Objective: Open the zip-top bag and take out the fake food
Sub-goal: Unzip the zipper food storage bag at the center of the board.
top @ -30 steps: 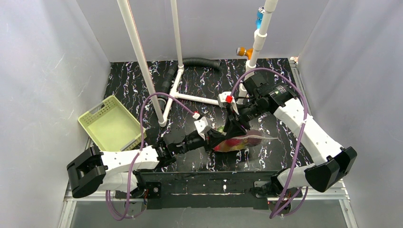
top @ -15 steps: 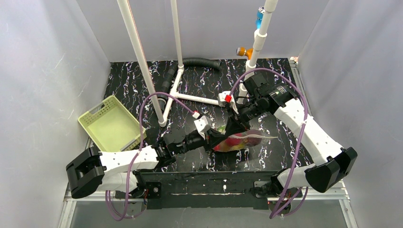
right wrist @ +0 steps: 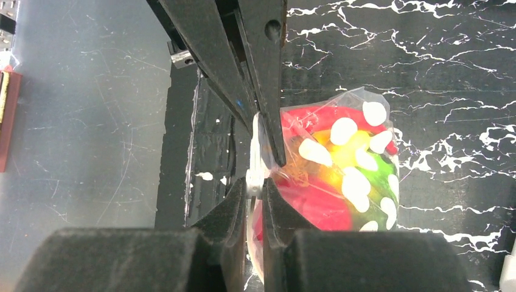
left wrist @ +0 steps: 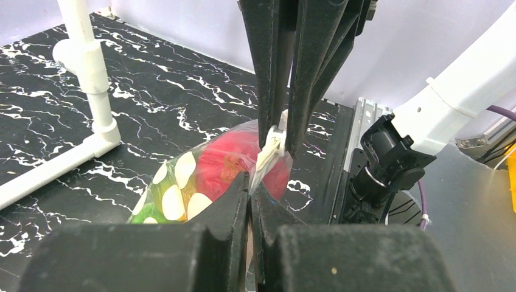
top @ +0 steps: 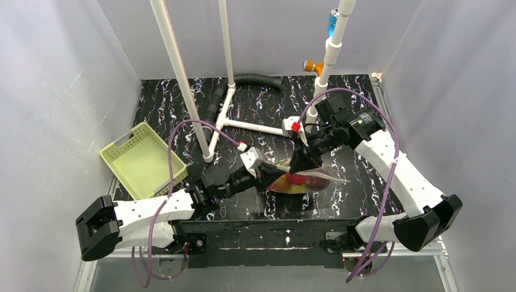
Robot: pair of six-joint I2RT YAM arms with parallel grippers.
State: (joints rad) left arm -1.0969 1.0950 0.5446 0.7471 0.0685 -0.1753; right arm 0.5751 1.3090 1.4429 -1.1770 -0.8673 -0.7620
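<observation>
**Left gripper** [left wrist: 249, 185]: jaws together, pinching one lip of the bag [left wrist: 176, 198] at its mouth. **Right gripper** [left wrist: 277, 145]: reaches down from above, jaws clamped on the bag's white top edge just beside the left fingertips. Both grips sit at the same end of the bag, almost touching. The body of the bag, with the food [left wrist: 222, 167] inside, lies beyond the left gripper toward the right arm's side. Its long axis runs across the table [top: 182, 103], near the middle of the near edge. No gap shows at the mouth. The opening pull probably needs the grippers to draw apart across that edge.
</observation>
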